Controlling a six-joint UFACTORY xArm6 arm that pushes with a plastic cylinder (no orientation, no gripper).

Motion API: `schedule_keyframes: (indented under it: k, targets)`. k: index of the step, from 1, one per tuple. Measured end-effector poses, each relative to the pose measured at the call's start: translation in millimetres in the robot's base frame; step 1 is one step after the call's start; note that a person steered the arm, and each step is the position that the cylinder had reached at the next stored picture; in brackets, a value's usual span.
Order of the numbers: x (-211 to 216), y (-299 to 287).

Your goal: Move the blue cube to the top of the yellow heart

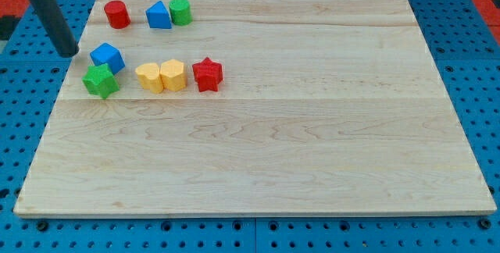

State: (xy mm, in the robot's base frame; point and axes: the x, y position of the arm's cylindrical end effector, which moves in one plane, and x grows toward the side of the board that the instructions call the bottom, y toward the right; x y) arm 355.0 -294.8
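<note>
Camera view: my tip [70, 52] bare at board's [312, 167] left edge, just left of blue cube [107, 56]

Dark rod's tip [69, 53] sitting just at nine o'clock of small blue cube [107, 56], green star block [101, 80] touching at its six o'clock, yellow heart block [173, 75] lying at four o'clock, light wooden board [312, 128] underlying

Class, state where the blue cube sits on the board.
The blue cube sits near the view's left edge, touching the green star below it, just right of my tip.
</note>
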Motion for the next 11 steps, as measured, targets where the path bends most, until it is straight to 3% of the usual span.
schedule_keyframes:
  k: [2, 8, 11]
  targets:
    - [29.5, 10.3]
    - [10.0, 89.3]
    - [-8.3, 186.1]
